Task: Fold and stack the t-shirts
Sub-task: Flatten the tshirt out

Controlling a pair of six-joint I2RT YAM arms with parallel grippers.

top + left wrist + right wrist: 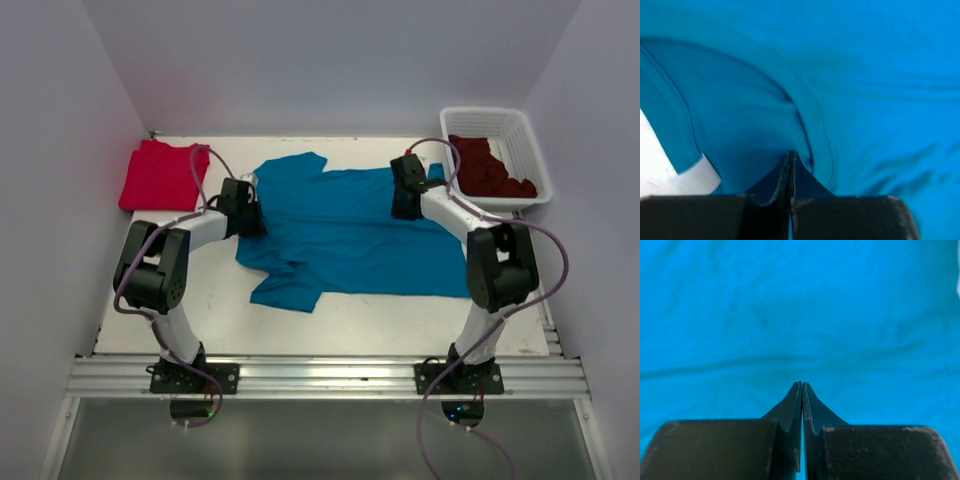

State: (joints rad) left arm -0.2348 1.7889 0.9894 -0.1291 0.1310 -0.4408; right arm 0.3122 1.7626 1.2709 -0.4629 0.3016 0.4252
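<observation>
Between the two arms, the teal blue t-shirt [350,235] lay spread flat on the white bench [380,320], its neck end under the left claw [791,156] and its hem end under the right claw [801,385]. Both claws were closed, jaws pressed together, the left one's tips down at the cloth, the right one's held above it; whether the left had pinched any fabric could not be told. Just ahead of the left claw's tips ran the curved collar seam [812,120], with a strip of bare bench showing to that claw's left. Below the right claw's tips the cloth was smooth apart from shallow creases. Beyond the left claw, to its left, a bright red t-shirt [160,175] sat folded at the bench's far corner. Beyond the right claw, to its right, dark maroon t-shirts [490,168] were heaped inside a white lattice basket [533,150].
</observation>
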